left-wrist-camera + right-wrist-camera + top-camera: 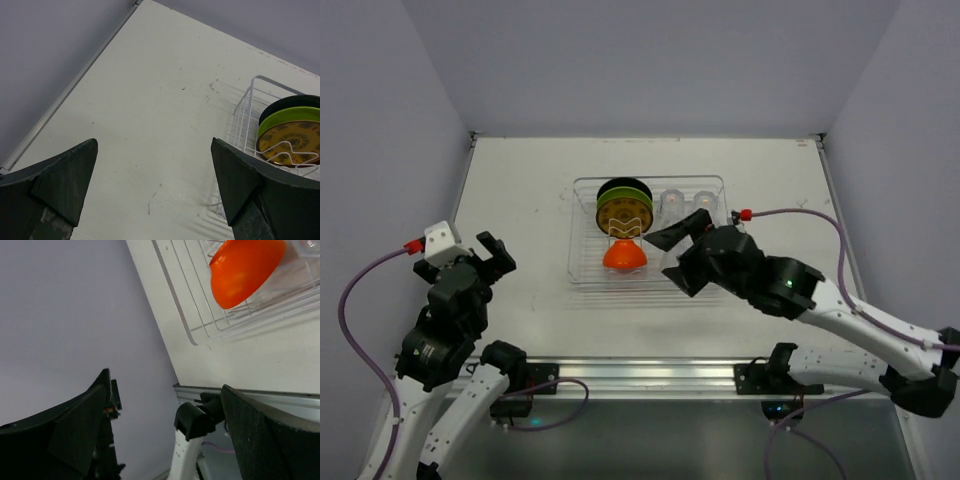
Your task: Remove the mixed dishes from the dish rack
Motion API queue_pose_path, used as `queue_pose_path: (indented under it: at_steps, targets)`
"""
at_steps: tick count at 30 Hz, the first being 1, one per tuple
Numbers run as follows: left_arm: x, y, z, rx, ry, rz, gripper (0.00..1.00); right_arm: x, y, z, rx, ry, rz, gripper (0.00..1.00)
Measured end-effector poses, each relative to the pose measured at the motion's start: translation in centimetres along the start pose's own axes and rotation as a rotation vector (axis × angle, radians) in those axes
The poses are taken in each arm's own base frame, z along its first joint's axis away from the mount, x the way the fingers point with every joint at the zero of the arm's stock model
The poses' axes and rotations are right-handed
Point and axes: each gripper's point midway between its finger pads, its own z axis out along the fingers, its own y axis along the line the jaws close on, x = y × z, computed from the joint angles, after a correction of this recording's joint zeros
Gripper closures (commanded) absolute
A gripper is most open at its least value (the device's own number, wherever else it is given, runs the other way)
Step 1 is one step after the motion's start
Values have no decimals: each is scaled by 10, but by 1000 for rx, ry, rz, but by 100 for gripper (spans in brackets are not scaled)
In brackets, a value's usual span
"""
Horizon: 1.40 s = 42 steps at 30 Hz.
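While nothing was held, right gripper (660,256): spread, three o'clock of bowl (624,257).
Left gripper (498,252): spread.
Bowl: rim pinch seemed safest.

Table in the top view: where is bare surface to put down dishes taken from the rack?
Widest bare patch: the table between the left wall of the dish rack and the table's left edge, beyond the open left gripper. Also bare: the strip behind the rack. Crowded: the rack's near right side, where the open right gripper hangs beside the orange bowl.
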Motion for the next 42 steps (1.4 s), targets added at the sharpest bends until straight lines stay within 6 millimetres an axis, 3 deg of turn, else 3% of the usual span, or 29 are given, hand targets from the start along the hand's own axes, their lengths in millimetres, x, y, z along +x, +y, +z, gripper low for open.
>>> queue_pose_path:
  at_steps: [3,6,10,17,23,28,35,42]
  targets:
    - [2,0,1,-1,5,5,0,23,10,43,146,-58,87,1]
    - [2,-1,2,0,4,4,0,37,-3,85,310,-140,84,2]
    - [0,-1,0,6,-5,-5,0,45,-23,117,484,-214,36,3]
    - [-5,-1,-4,28,-38,-37,0,41,-61,126,647,-280,-33,7]
    - [-5,-4,-4,45,-37,-41,0,42,-74,133,688,-297,-54,8]
    - [-5,-5,-5,58,-39,-46,0,43,-72,143,687,-305,-53,9]
    - [-8,-6,-7,70,-54,-61,0,46,-44,156,622,-301,-15,9]
    - [-8,-6,-8,73,-56,-63,0,44,-57,172,652,-315,-14,10]
